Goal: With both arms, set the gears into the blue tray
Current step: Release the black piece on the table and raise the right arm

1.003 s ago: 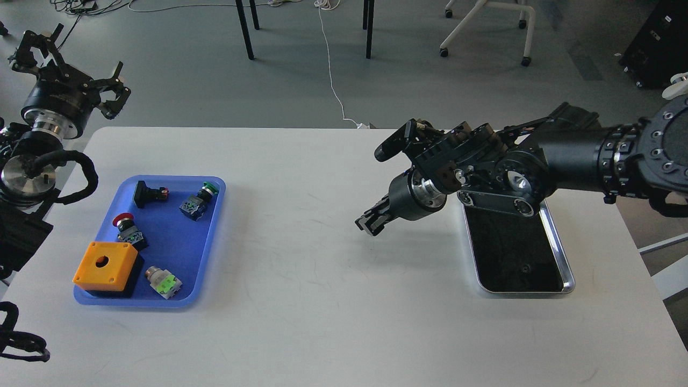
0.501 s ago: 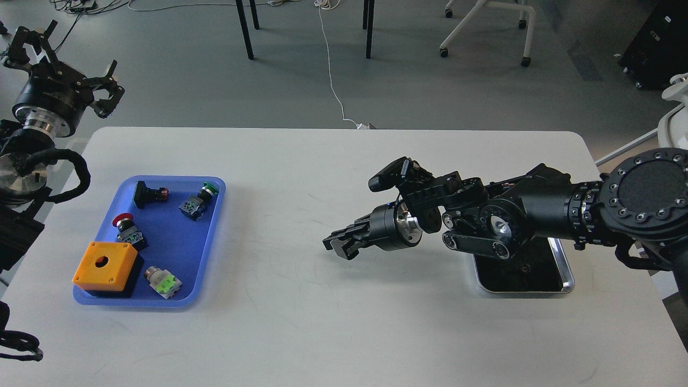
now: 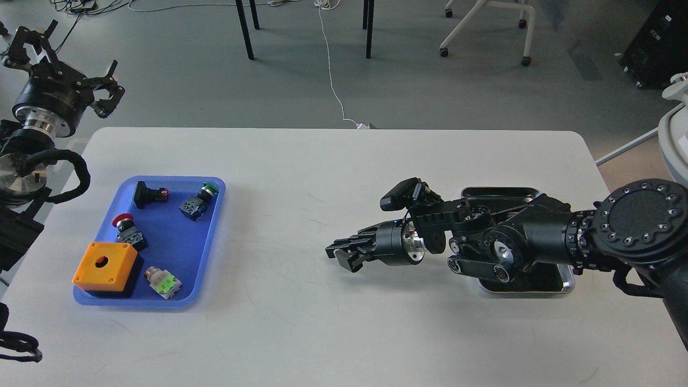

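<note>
Since the earlier pictures, the black right arm has been lowered and drawn in over the shiny silver metal tray (image 3: 564, 284), so that most of the tray is now covered. The right gripper (image 3: 344, 256) is held low above the bare white table (image 3: 301, 333), well apart from the flat blue plastic tray (image 3: 214, 236). Its fingers appear nearly closed; whether a gear is held cannot be told. The left gripper (image 3: 64, 72) hangs raised past the table's far left corner, fingers spread and empty, almost unmoved. In the blue tray only push-button switches (image 3: 194, 203) and an orange box (image 3: 105, 265) are seen. No gear is visible anywhere, so delivery seems not yet done.
</note>
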{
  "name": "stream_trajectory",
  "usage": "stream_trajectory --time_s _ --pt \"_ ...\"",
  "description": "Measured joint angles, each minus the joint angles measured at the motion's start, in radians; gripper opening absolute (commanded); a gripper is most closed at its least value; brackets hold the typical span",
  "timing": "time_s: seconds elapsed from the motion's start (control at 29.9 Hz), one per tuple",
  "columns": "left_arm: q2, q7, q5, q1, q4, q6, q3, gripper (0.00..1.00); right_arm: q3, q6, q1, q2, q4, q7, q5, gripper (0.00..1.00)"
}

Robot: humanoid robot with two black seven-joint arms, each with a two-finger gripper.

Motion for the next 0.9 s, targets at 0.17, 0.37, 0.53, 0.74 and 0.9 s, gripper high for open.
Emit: stream_trajectory --time_s 0.17,0.37,0.53,0.74,0.9 --pt "0.000 -0.001 0.000 -0.002 0.000 0.000 0.000 0.98 -0.001 0.000 0.000 0.000 -0.001 0.000 0.000 0.61" --pt "0.008 -0.004 0.000 -0.004 0.000 0.000 0.000 0.98 0.011 -0.001 0.016 0.000 0.001 0.000 0.007 0.89" --pt "0.038 0.000 -0.001 -0.004 -0.001 0.000 0.000 0.98 0.233 0.000 0.042 -0.003 -0.001 0.000 0.015 0.98" --pt "0.060 0.038 0.021 -0.002 -0.038 0.000 0.019 0.98 0.516 0.014 0.039 -0.126 -0.002 0.000 0.018 0.98" --pt "0.095 0.060 0.084 -0.002 -0.144 0.000 0.081 0.98 0.675 0.018 0.006 -0.271 0.012 0.000 0.097 0.98"
